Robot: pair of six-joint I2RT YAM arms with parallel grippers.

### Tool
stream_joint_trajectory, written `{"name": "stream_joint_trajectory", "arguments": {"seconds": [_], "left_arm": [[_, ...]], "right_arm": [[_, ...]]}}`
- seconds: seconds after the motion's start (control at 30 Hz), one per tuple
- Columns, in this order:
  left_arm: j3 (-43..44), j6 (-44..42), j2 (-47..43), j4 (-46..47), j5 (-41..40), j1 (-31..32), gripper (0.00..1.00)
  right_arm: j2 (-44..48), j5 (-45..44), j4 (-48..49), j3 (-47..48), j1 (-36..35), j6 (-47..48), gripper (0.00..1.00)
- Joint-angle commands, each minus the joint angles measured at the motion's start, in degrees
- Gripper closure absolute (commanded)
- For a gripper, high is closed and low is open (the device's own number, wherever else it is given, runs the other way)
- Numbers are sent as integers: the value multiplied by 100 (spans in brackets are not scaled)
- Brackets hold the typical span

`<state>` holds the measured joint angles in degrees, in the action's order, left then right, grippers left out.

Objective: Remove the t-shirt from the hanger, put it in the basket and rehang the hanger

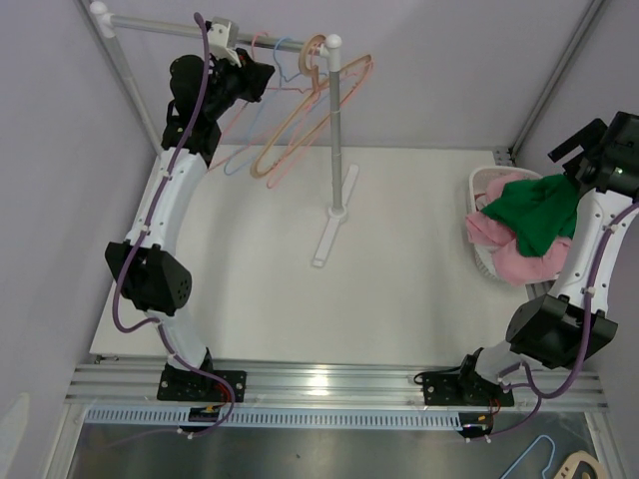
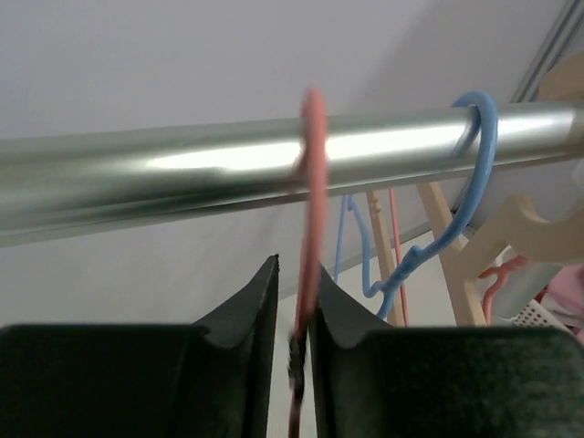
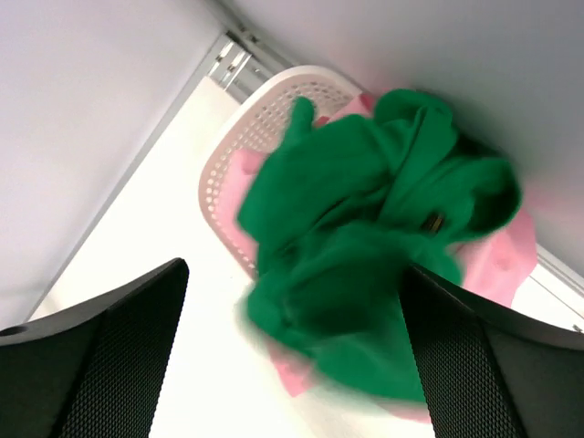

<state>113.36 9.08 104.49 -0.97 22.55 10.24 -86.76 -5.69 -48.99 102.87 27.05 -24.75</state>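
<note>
Just beneath the silver metal rail (image 2: 182,173), the left gripper (image 2: 294,274) pinches the hooked pink plastic hanger (image 2: 315,182). Well apart from that rail, the crumpled green t-shirt (image 3: 365,210) tops the white perforated basket (image 3: 246,137) — right gripper (image 3: 294,278) spread wide above.

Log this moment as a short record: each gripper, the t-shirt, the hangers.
left gripper: shut on the pink hanger, just below the rail
pink hanger: bare, hooked over the rail
other hangers: blue hanger and wooden hanger on the same rail, both bare
right gripper: open, over the basket
green t-shirt: off any hanger, lying on pink clothes in the basket; blurred in the wrist view
</note>
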Motion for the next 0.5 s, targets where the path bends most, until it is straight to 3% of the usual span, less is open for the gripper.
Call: {"name": "stream_joint_trajectory", "arguments": {"seconds": [0.0,0.17,0.37,0.47], "left_arm": [[19,102,-139,141,320,31,76],[-7,129,-323,-140,199,22,55],[-182,-29,-754,-254,-548,22,50],[-506,-222,-1166,-228,-1058,22,32]], "right_arm": [[176,-98,373,356,-287,-12,1],[125,-405,102,1101,-788,251,1],[98,-301,56,1280,-1254,339,1],[116,-327,100,1227,-1473,383,0]]}}
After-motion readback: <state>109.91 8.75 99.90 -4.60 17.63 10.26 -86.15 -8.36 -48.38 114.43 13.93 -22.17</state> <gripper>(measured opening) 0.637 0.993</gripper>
